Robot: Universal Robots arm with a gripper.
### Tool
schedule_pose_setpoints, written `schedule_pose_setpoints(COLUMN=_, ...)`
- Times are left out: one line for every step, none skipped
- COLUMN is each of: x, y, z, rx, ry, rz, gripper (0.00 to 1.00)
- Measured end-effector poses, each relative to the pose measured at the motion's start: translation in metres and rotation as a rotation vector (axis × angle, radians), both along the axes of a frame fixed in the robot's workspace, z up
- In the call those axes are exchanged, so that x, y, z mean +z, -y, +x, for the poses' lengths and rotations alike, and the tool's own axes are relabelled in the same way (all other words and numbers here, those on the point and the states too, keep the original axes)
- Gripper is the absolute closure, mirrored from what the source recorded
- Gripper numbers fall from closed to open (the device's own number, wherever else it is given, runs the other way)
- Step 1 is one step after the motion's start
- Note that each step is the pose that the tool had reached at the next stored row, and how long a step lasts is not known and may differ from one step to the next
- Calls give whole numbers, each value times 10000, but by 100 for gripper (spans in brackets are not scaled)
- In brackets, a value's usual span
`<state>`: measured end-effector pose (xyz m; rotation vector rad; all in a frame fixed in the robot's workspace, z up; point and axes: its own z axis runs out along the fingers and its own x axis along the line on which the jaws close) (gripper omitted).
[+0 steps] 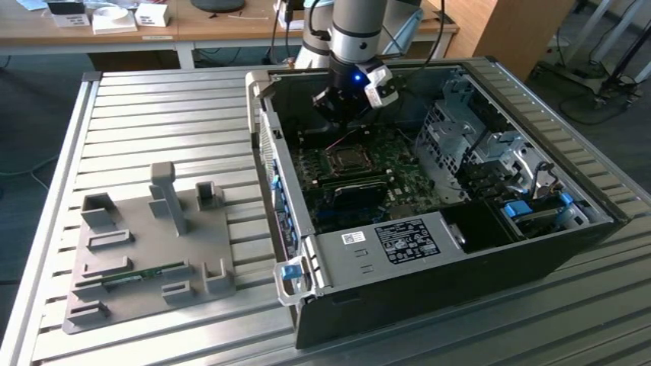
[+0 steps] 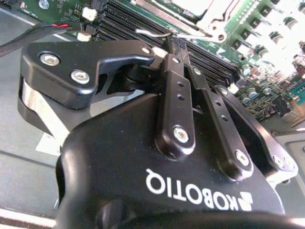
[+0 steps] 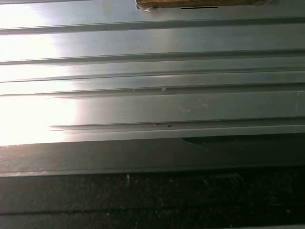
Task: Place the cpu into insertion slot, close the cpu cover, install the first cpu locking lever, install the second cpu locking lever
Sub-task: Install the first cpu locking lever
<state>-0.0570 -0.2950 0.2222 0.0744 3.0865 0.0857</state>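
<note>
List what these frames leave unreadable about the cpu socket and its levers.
Insertion slot, second wrist view: washed out by glare, cut by the frame edge; cpu seating unclear.
Locking lever, same view: its end hidden behind the shut end effector; grip unclear.
Cpu cover, exterior view: too small to tell whether latched.

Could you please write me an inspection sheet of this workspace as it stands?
Surface: ribbed aluminium table, carrying the open black computer case.
Job's things: silver metal frame cover lies flat over the square socket on the green motherboard; thin wire locking lever lies beside the black pincer.
Clutter: grey fixture plate holding a long green memory stick.
Grippers: pincer shut, above the motherboard.
Cables: red-and-black wire by the board's edge.
Surroundings: wooden desk with white boxes.
</note>
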Motion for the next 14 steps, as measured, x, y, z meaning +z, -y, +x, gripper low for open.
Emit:
schedule_pose_setpoints(x=-1, y=0, z=0, rx=-1, ry=-1, rz=-1, gripper=89)
schedule_pose_setpoints(x=-1, y=0, z=0, rx=-1, ry=-2, rz=-2, gripper=89)
schedule_pose_setpoints(x=-4, y=0, z=4, rx=2, ry=0, rz=0, gripper=89)
schedule_pose_setpoints(x=-5, y=0, z=7, rx=2, ry=1, rz=1, gripper=89)
schedule_pose_setpoints(x=-7, y=0, z=11, rx=1, ry=0, rz=1, gripper=89)
schedule_pose_setpoints(x=-8, y=0, z=15, rx=0, ry=0, rz=1, gripper=89)
schedule_pose_setpoints(x=-9, y=0, z=19, rx=0, ry=0, rz=1, gripper=89)
schedule_pose_setpoints(x=-10, y=0, z=21, rx=0, ry=0, rz=0, gripper=89)
schedule_pose_setpoints(x=-10, y=0, z=21, rx=0, ry=0, rz=0, gripper=89)
schedule_pose_setpoints(x=-10, y=0, z=21, rx=-2, ry=-1, rz=-1, gripper=89)
schedule_pose_setpoints(x=-10, y=0, z=22, rx=-1, ry=0, rz=0, gripper=89)
schedule_pose_setpoints(x=-11, y=1, z=22, rx=0, ry=0, rz=1, gripper=89)
schedule_pose_setpoints(x=-15, y=0, z=22, rx=0, ry=2, rz=3, gripper=89)
schedule_pose_setpoints(x=-19, y=0, z=23, rx=0, ry=3, rz=5, gripper=89)
